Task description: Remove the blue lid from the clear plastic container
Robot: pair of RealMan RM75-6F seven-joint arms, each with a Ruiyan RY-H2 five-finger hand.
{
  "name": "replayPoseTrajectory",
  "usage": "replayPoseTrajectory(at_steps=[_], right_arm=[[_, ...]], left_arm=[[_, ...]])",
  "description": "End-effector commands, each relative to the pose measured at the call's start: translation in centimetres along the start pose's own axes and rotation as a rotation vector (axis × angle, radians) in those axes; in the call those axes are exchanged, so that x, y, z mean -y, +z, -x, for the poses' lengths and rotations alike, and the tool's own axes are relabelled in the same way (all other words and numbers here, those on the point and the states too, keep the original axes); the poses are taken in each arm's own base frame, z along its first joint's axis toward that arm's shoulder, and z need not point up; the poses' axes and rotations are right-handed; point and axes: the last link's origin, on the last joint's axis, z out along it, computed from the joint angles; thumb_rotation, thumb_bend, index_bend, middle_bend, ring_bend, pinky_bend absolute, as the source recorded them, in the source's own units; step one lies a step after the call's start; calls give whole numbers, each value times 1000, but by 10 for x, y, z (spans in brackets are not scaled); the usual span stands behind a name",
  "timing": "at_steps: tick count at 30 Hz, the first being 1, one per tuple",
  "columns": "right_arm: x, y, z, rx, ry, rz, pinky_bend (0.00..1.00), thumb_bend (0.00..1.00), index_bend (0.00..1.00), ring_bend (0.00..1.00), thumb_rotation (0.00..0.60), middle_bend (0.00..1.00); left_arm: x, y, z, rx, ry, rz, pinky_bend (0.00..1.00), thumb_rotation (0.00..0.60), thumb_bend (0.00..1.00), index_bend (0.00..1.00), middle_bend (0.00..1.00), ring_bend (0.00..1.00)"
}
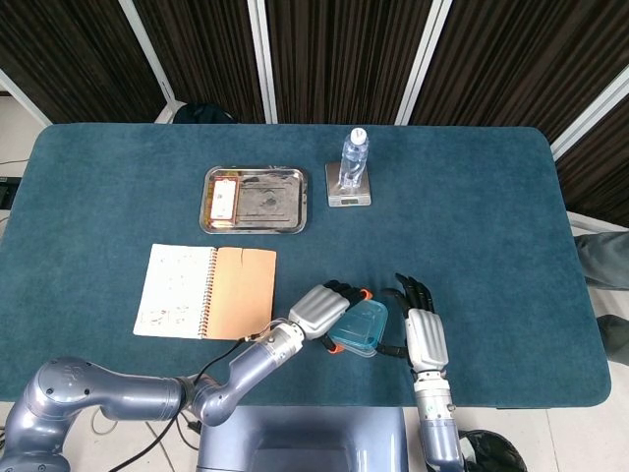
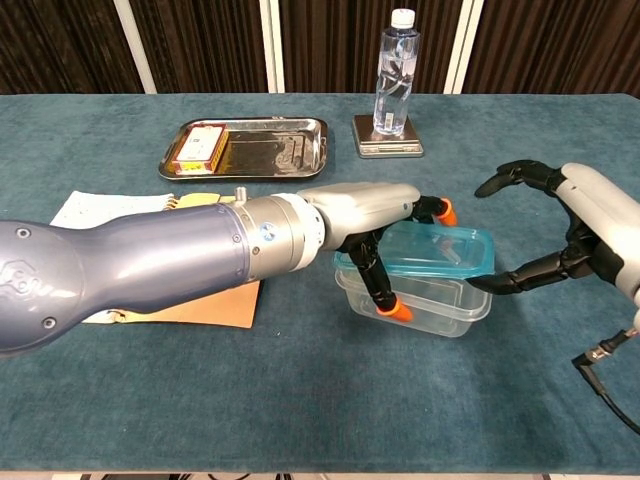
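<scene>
Fingers (image 2: 385,292) of the left robot hand (image 2: 375,225) clamp the clear plastic container (image 2: 415,297) near the surface's front edge. The right robot hand (image 2: 585,235), fingers curled, hooks a fingertip under the blue lid (image 2: 440,252), which sits tilted on the container. Farther back: notebook (image 1: 208,291), metal tray (image 1: 254,200), water bottle (image 1: 353,159) on a scale (image 1: 348,187).

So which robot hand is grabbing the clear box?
The left hand: its orange-tipped fingers wrap the clear plastic container. The right hand only touches the blue lid.
</scene>
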Motion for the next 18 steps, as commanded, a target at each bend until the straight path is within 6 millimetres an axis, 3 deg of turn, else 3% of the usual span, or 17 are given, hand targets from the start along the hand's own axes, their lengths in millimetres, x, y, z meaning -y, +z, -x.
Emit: replayPoseTrajectory(at_steps=[1, 10, 18], right_arm=[[1, 0, 0, 2, 3, -4, 0, 216, 397, 0, 600, 155], [5, 0, 1, 9, 22, -17, 0, 241, 419, 0, 600, 156], [9, 0, 4, 21, 24, -23, 0, 278, 427, 0, 600, 157]], left_arm=[[1, 0, -1, -10, 10, -5, 391, 600, 137, 137, 240, 178], [2, -2, -2, 13, 42, -23, 307, 600, 45, 72, 154, 106], [0, -4, -4, 32, 39, -24, 303, 600, 0, 62, 130, 104]])
